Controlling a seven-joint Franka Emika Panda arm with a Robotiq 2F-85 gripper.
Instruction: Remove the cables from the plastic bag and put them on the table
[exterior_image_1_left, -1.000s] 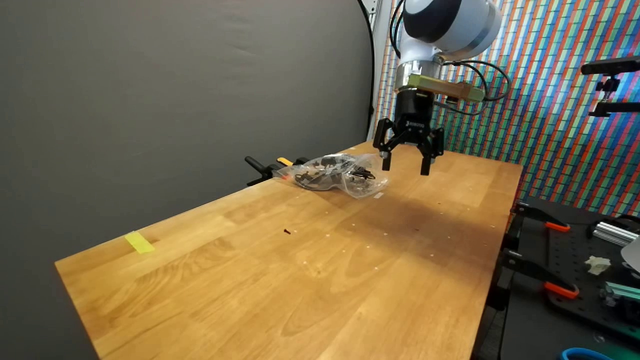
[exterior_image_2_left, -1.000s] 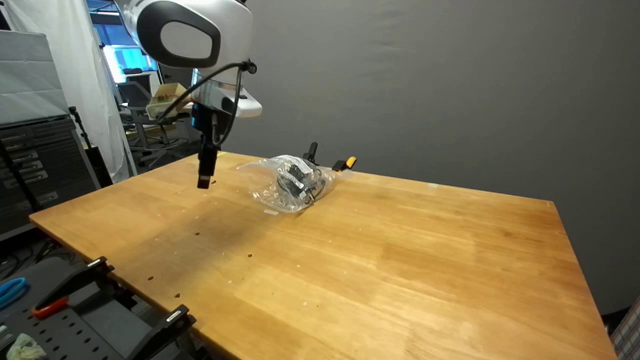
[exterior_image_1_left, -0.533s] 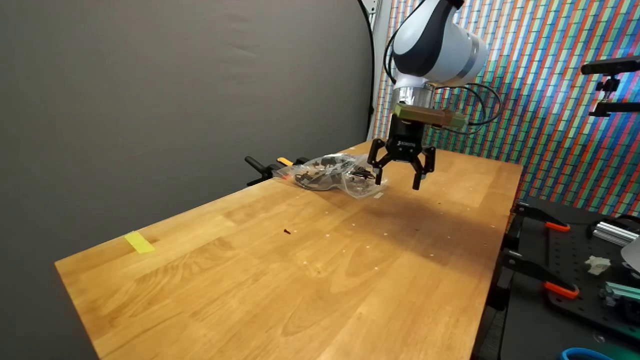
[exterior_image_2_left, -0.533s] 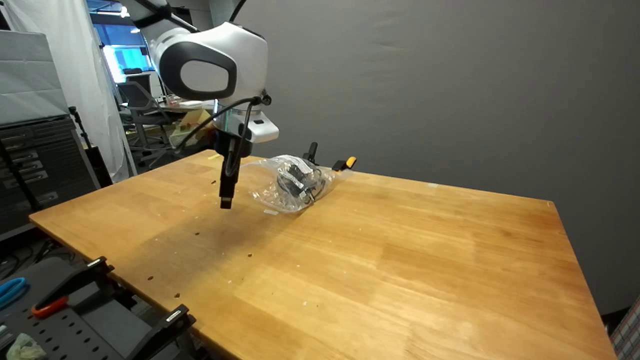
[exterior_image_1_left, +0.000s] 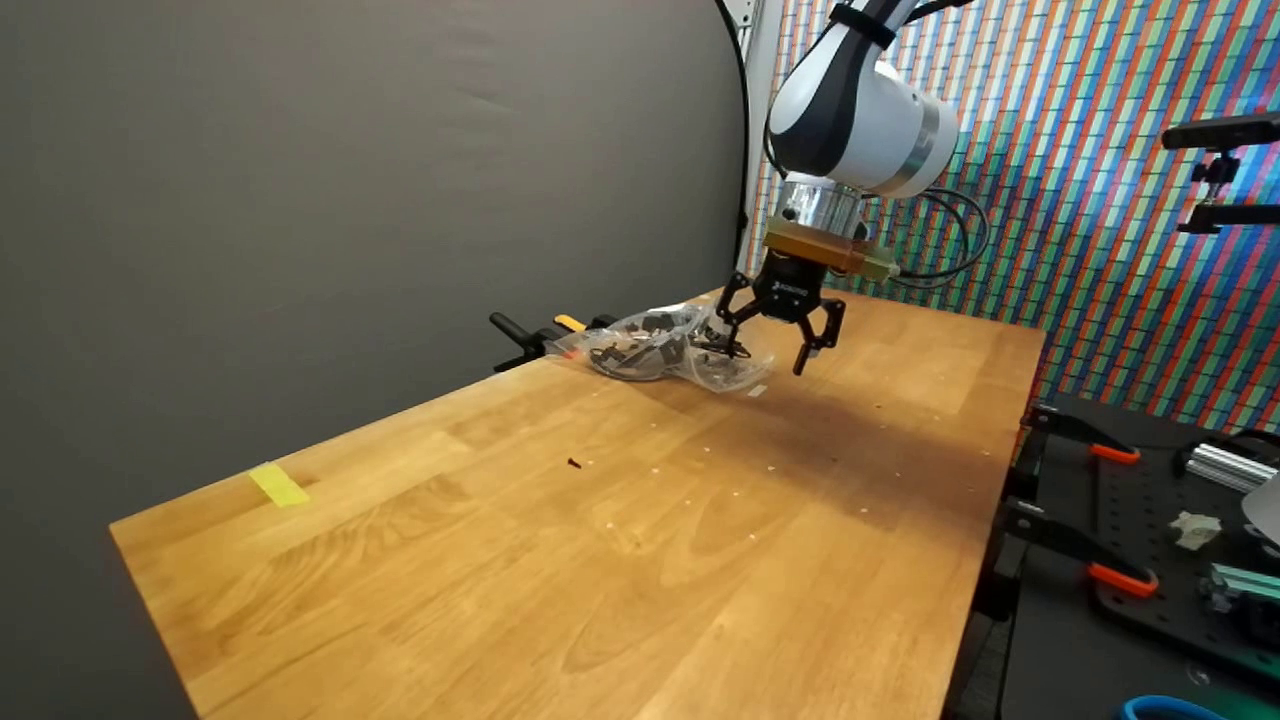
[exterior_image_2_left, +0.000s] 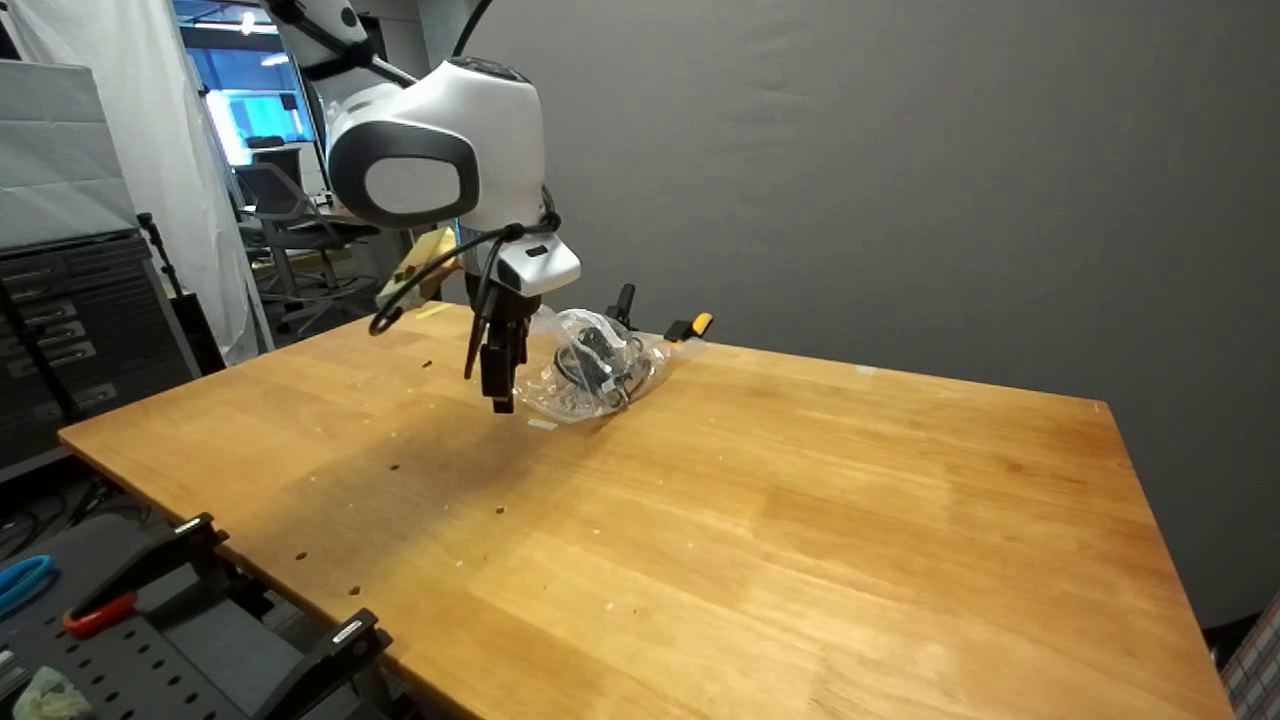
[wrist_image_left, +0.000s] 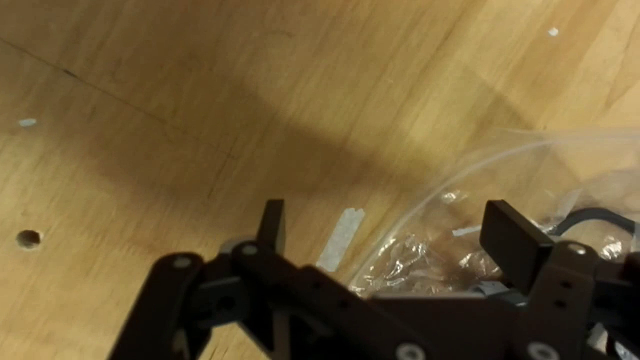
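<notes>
A clear plastic bag lies on the wooden table near its back edge; it also shows in an exterior view and in the wrist view. Black cables are inside the bag, and a dark loop of cable shows through the film in the wrist view. My gripper is open and tilted at the bag's end. In the wrist view, one finger of the gripper is over the bag and the other is over bare wood. Whether the finger touches the film cannot be told.
A black and yellow clamp sits on the table's edge behind the bag. White tape lies beside the bag, and yellow tape marks a far edge. A dark side bench with orange-tipped clamps adjoins the table.
My gripper has moved down and across to the bag and has tilted. One finger now overlaps the bag's end. The bag's film there looks slightly shifted.
</notes>
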